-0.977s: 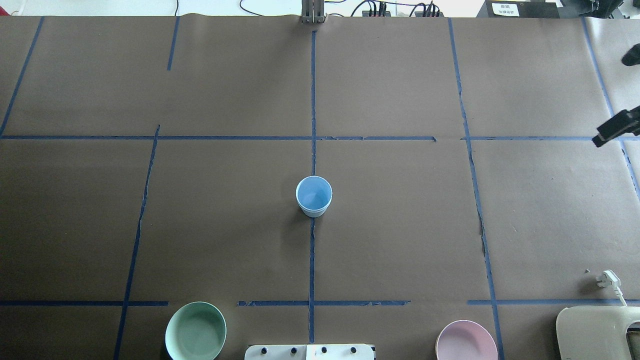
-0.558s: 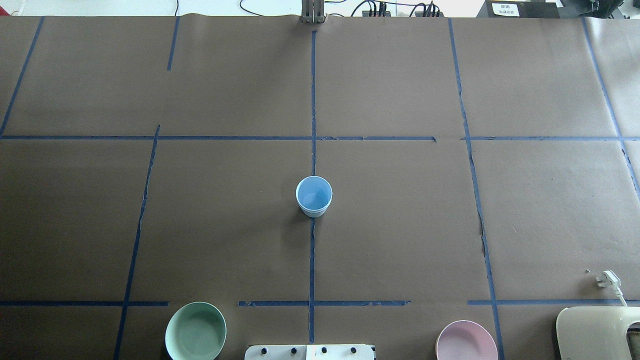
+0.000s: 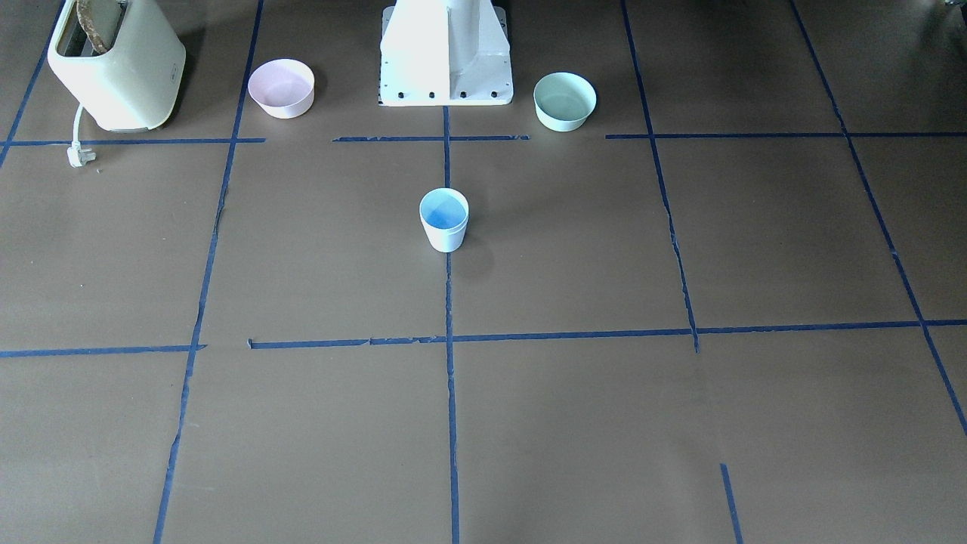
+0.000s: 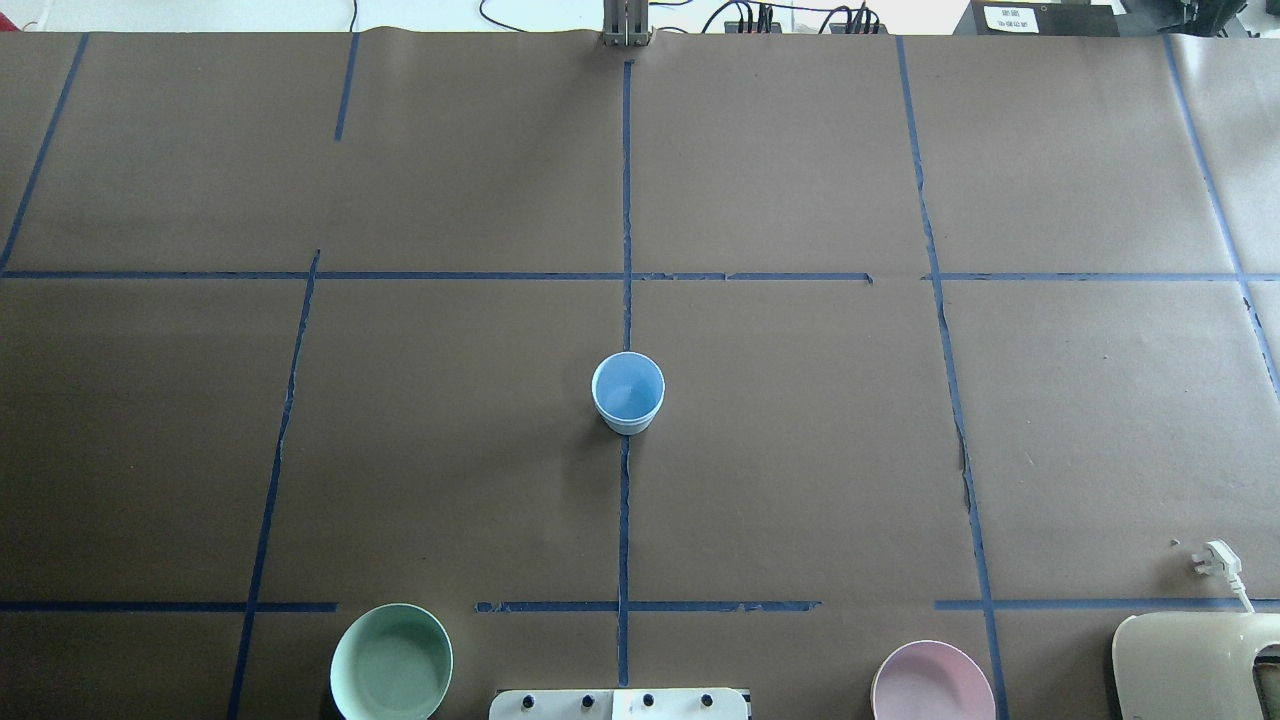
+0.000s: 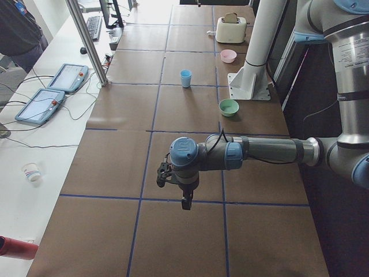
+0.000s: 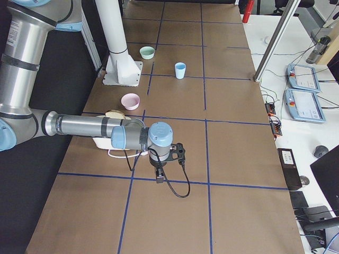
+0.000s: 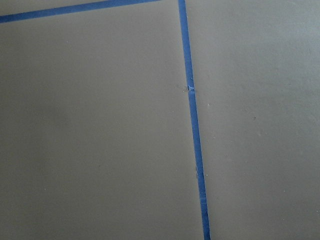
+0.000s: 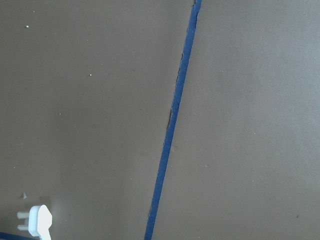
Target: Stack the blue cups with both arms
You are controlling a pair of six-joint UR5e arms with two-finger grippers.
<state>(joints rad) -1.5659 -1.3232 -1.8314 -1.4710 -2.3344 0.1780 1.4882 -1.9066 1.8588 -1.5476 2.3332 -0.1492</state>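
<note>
One pale blue cup point(image 4: 627, 392) stands upright on the centre tape line; it also shows in the front view point(image 3: 444, 219) and both side views point(image 5: 185, 78) point(image 6: 180, 70). I cannot tell whether a second cup sits nested inside it; no other blue cup is in view. My left gripper point(image 5: 183, 199) shows only in the left side view, pointing down over the table's left end, far from the cup. My right gripper point(image 6: 159, 177) shows only in the right side view, over the right end. I cannot tell if either is open. Both wrist views show brown paper and tape, and the right one also the toaster's white plug.
A mint-green bowl point(image 4: 391, 662) and a pink bowl point(image 4: 933, 683) sit near the white pedestal point(image 3: 446, 53). A cream toaster point(image 3: 117, 64) stands at the robot's right, its white plug point(image 4: 1218, 558) on the paper. Blue tape lines grid the brown table.
The black tip of my right gripper, at the overhead view's right edge a second ago, has left that view. The cup and the bowls have not moved.
</note>
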